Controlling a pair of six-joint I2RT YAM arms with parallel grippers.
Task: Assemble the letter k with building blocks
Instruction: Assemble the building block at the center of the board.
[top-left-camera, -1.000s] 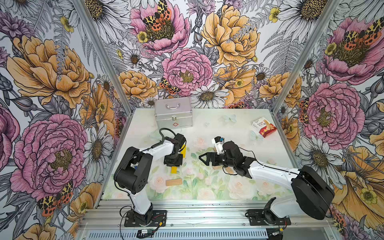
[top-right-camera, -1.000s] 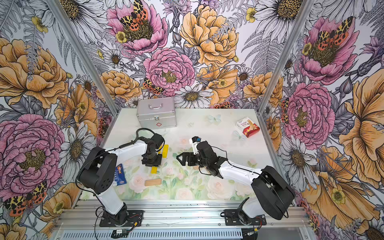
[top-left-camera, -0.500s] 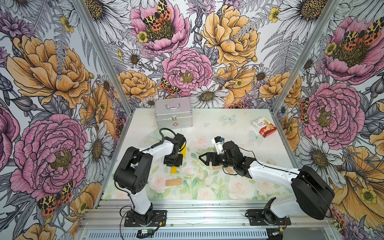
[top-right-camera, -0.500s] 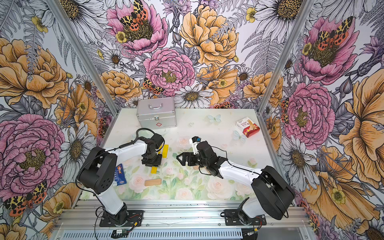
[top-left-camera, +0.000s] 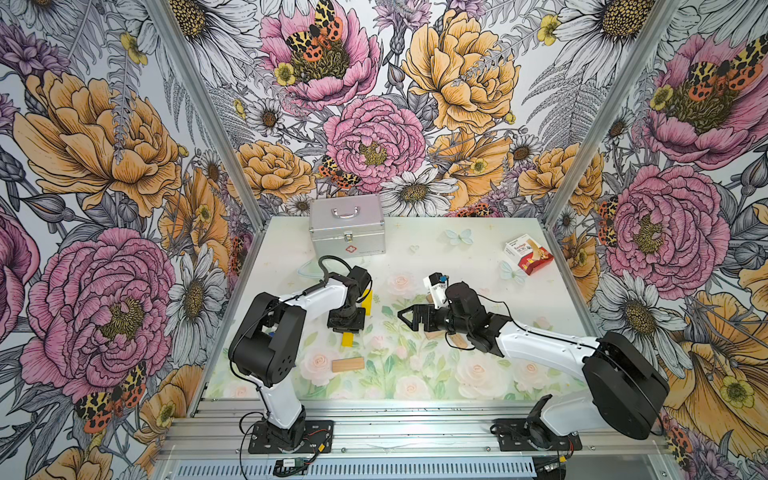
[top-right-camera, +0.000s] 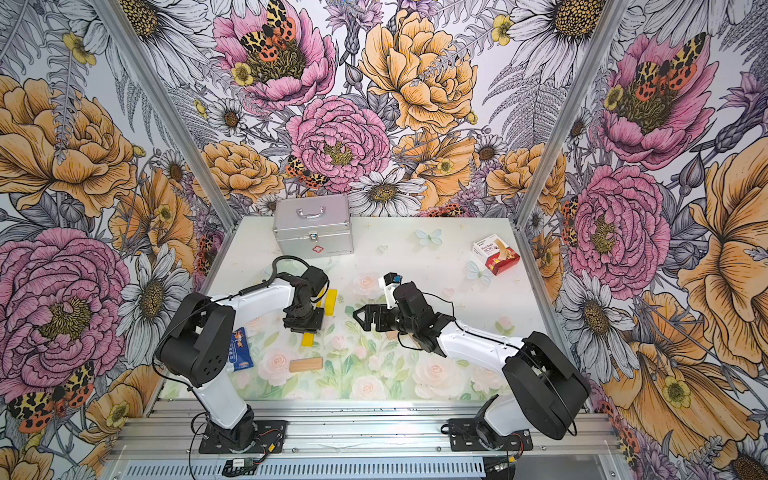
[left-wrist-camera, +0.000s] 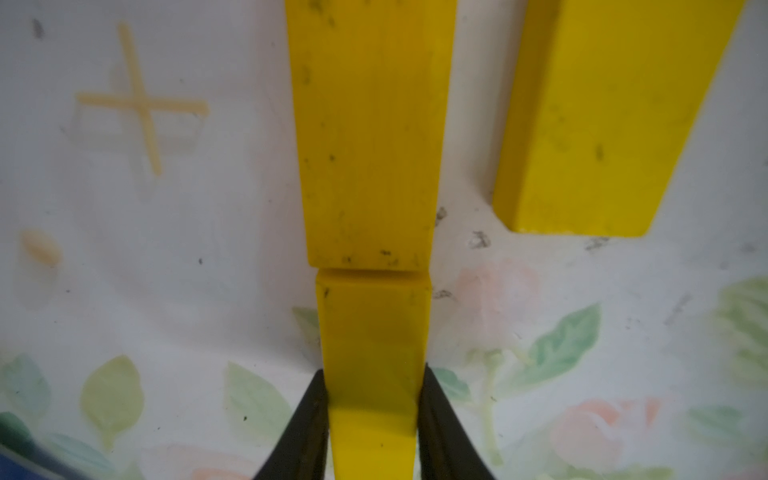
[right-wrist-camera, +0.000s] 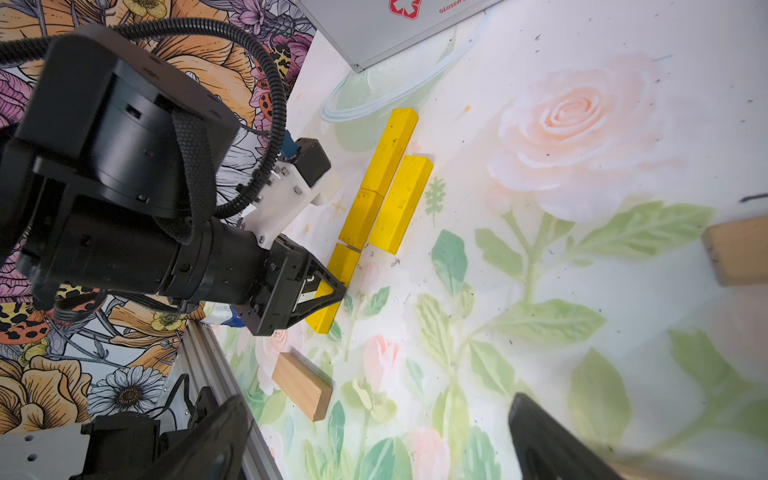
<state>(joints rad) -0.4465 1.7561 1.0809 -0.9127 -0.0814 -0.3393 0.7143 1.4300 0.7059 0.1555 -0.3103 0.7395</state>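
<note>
Three yellow building blocks lie end to end in a straight line, the stem of the letter k. My left gripper is shut on the nearest yellow block, which rests on the table against the middle one. A fourth yellow block lies alongside the line, parallel to it. In both top views the left gripper points down over the yellow line. My right gripper hovers to the right of it, open and holding nothing.
A pale wood block lies near the front, and more wood blocks sit partly under the right arm. The silver case stands at the back, a red-and-white carton back right, and a blue sachet by the left arm.
</note>
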